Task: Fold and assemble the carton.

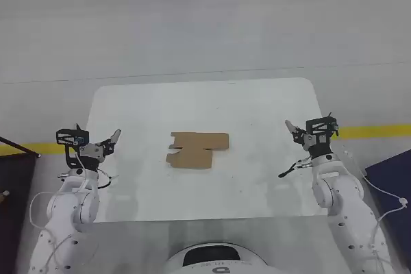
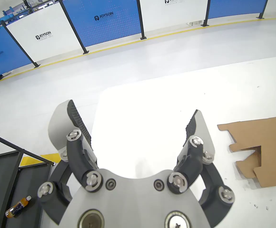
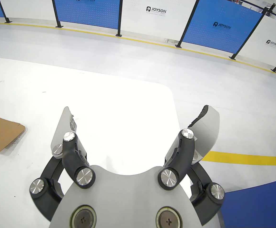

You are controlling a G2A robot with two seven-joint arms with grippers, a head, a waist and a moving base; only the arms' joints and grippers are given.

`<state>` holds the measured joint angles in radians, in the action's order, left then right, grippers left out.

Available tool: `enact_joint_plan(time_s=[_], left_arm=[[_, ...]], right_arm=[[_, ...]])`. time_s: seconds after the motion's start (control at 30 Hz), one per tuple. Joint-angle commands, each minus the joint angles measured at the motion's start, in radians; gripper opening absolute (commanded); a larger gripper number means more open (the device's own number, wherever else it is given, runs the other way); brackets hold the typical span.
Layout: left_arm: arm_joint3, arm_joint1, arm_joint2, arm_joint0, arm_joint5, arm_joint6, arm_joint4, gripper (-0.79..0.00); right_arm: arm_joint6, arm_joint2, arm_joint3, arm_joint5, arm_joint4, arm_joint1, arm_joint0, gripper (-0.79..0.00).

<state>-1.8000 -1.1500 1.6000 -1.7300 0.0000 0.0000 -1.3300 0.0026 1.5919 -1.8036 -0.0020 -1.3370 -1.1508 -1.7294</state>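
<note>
A flat, unfolded brown carton (image 1: 198,149) lies in the middle of the white table (image 1: 260,185), its notched flaps toward the left side. The left wrist view shows the carton (image 2: 266,148) lying flat off to one side, well clear of my left gripper (image 2: 133,116), which is open and empty. My left gripper (image 1: 99,137) hovers over the table's left edge. Over the right edge, my right gripper (image 1: 308,128) is open and empty. From the right wrist, one corner of the carton (image 3: 0,131) shows far from that gripper (image 3: 138,113).
A dark rack (image 2: 12,172) holding an orange bottle (image 2: 17,207) stands beside the table's left side. A yellow floor line (image 1: 390,130) runs past both table sides. Blue and white partition panels (image 3: 152,10) fence the room beyond. Bare table surrounds the carton.
</note>
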Motion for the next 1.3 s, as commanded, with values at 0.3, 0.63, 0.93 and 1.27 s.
enact_joint_plan(time_s=[0.3,0.63,0.93,1.27], left_arm=[[0.000,0.000,0.000,0.000,0.000,0.000,0.000,0.000],[0.000,0.000,0.000,0.000,0.000,0.000,0.000,0.000],[0.000,0.000,0.000,0.000,0.000,0.000,0.000,0.000],[0.000,0.000,0.000,0.000,0.000,0.000,0.000,0.000]], right_arm=[[0.107,-0.207,-0.075,0.052,-0.229,-0.018,0.024,0.000],[0.107,-0.207,-0.075,0.052,-0.229,-0.018,0.024,0.000],[0.118,-0.399,-0.021,-0.112,-0.647,-0.016,0.118,0.000],[0.171,-0.490,-0.006,-0.351,-0.942,-0.006,0.178,-0.265]])
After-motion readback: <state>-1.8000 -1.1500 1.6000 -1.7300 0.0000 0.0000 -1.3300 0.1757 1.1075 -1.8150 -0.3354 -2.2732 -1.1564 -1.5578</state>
